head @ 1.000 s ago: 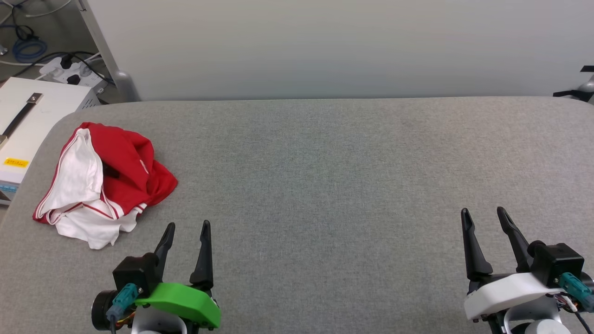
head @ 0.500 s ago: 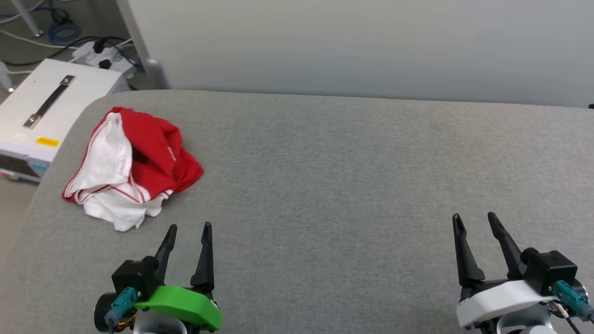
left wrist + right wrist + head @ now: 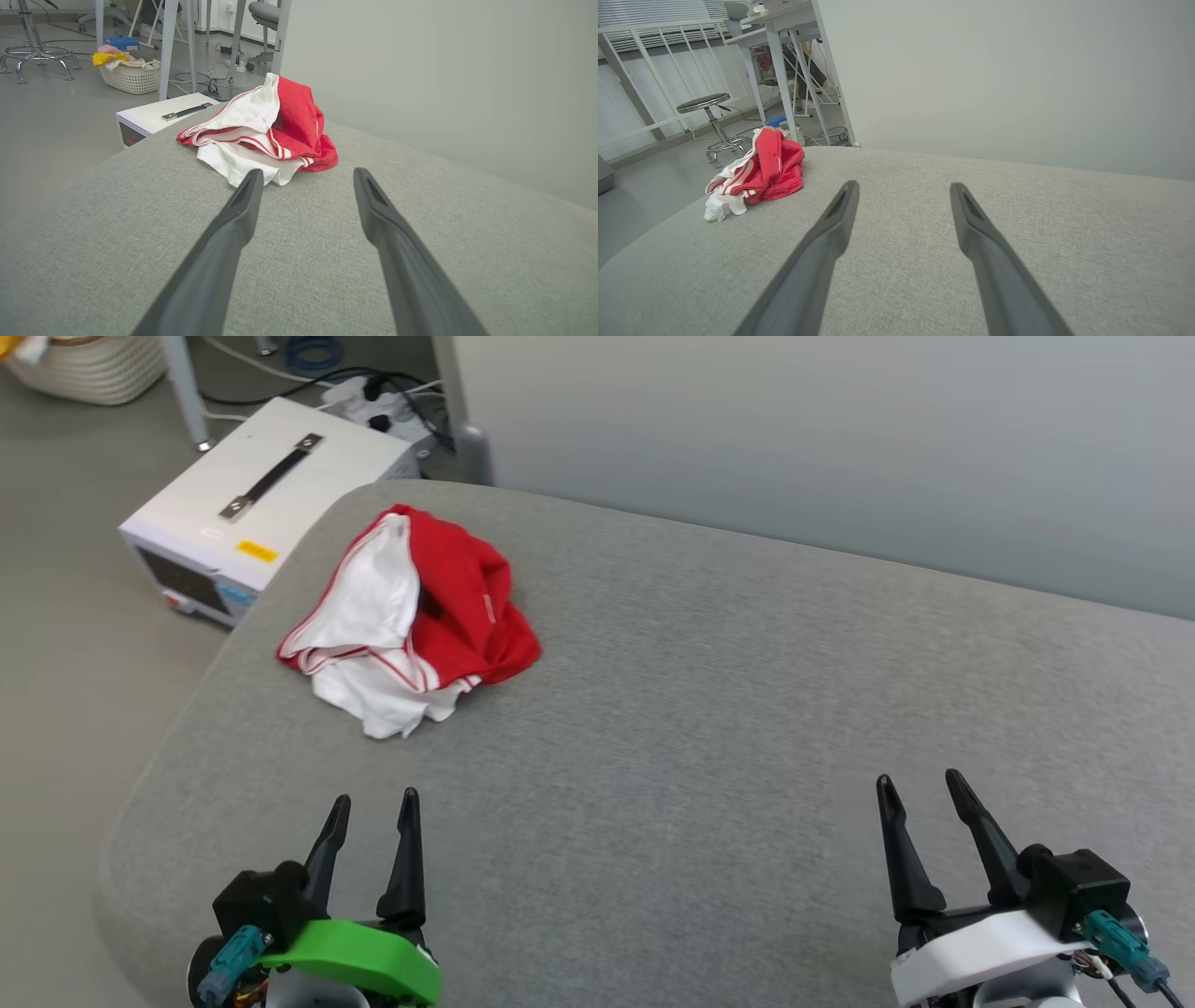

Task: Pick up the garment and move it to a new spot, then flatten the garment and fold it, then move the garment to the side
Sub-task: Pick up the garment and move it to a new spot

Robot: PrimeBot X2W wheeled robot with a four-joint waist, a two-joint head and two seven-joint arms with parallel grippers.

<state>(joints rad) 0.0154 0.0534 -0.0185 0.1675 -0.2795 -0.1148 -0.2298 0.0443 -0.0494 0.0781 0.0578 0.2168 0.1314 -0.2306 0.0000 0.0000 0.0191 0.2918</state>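
The left gripper (image 3: pixel 375 795) is sitting at the near left. Its two long dark fingers (image 3: pixel 407 859) are pointing away from the robot, the jaws are standing apart with nothing between them, and a green cover (image 3: pixel 359 959) is wrapping the wrist behind. The right gripper (image 3: pixel 918 777) is sitting at the near right, well apart from the other, in much the same pose, jaws spread and empty, leaning slightly to the left, a white cover (image 3: pixel 971 954) capping its wrist.

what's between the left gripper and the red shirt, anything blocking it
Nothing visible blocks it. From the open left gripper to the crumpled garment there is just a stretch of grey table, with no other object on it.
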